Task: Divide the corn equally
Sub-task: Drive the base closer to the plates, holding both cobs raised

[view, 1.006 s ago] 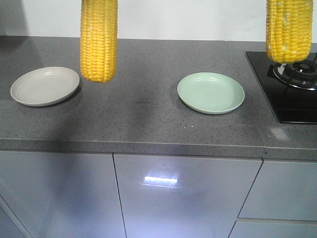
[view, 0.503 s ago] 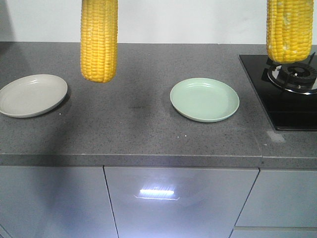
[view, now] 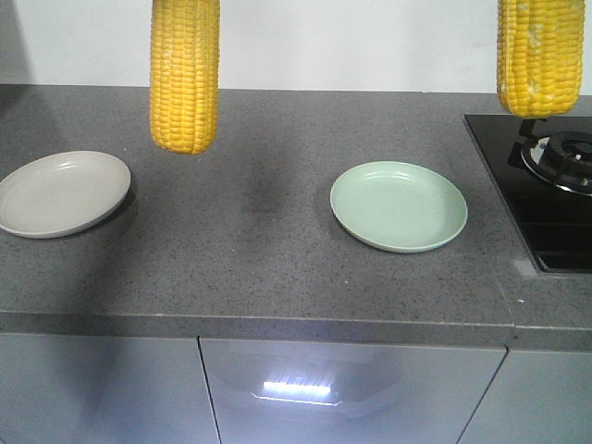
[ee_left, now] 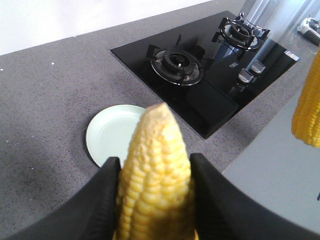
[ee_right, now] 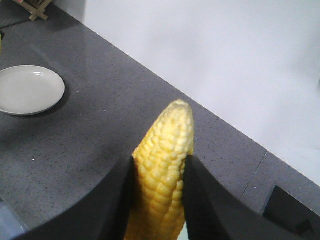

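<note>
Grey speckled stone, polished: the tabletop (view: 250,250) runs the full width of the front view, with a straight front edge and soft dark shadows lying across it.
Wall (view: 351,42): plain white, meeting the tabletop's rear edge.
Cabinet fronts (view: 351,388): glossy pale grey, below the front edge; one carries a bright reflected strip of light.
Hob (view: 546,231): black glass, set into the tabletop at its right end. Near burner (view: 566,155) with black pan supports. The left wrist view adds a second burner (ee_left: 239,32) and two round knobs (ee_left: 245,76).
Grey plate (view: 61,192): shallow, round, flat on the stone at the left end.
Green plate (view: 399,205): shallow, round, pale mint, right of centre; near the hob but apart from it, well apart from the grey plate.
Left cob (view: 185,83): yellow kernels in neat rows, hanging upright in the air above the tabletop, between the two plates in the front view and touching neither.
Right cob (view: 540,55): same kind, upright at the right edge, its lower end above the hob in that view.
Left tool (ee_left: 152,167): black fingers narrowed against both sides of the left cob, whose pale tapered tip stands out past them.
Right tool (ee_right: 160,165): likewise clamped on the right cob.
Wooden object (ee_right: 35,7): at a far corner of the tabletop, cut by the frame; kind not readable
</note>
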You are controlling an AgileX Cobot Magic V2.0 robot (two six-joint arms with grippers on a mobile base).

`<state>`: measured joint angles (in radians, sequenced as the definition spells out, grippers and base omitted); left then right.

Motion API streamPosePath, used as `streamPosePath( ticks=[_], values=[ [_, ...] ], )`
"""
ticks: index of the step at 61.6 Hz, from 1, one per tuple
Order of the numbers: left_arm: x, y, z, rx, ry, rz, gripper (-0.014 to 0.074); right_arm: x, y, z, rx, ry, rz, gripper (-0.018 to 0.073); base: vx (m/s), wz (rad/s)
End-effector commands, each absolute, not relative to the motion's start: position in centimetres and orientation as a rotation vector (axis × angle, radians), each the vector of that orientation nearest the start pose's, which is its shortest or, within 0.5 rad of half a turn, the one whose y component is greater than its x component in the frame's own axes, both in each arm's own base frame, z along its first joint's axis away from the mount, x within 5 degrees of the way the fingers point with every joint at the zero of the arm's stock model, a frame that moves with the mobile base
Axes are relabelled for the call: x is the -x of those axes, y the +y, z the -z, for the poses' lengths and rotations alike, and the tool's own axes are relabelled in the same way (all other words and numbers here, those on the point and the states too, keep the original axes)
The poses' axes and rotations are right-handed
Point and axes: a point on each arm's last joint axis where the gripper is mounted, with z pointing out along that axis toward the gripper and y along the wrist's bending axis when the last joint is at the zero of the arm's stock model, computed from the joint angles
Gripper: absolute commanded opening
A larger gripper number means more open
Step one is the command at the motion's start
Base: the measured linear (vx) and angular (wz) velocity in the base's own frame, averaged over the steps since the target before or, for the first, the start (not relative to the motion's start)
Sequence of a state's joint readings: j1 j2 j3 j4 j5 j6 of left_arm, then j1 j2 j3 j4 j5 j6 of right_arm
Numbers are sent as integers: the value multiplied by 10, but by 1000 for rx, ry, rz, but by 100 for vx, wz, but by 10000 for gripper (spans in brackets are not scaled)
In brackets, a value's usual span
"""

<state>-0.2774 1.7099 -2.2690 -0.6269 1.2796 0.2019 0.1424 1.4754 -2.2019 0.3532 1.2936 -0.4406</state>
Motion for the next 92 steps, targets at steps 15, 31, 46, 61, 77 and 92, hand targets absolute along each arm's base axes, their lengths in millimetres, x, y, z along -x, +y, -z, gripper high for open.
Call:
streamPosePath(
  ticks=[15,31,46,61,77,92],
  values=[
    [-280,-137,-548,-631,1938,848,-7,-223,63,-578,676,1843,-222,-4,8,4],
    [-280,-137,-548,-631,1938,848,-7,-223,63,-578,676,1843,-222,-4,7,4],
    [-280,-137,-548,-631,1938,848,-7,-223,63,-578,676,1843,-222,-4,6,3],
    [-280,-137,-548,-631,1938,848,-7,-223,63,-578,676,1843,-222,-4,6,2],
    [-280,-137,-548,-631,1938,848,-7,-223,63,-578,676,1843,-222,-4,6,-1],
    [-280,-137,-548,-631,1938,848,-7,-223,63,-578,676,1843,-222,-4,6,-4]
  ],
)
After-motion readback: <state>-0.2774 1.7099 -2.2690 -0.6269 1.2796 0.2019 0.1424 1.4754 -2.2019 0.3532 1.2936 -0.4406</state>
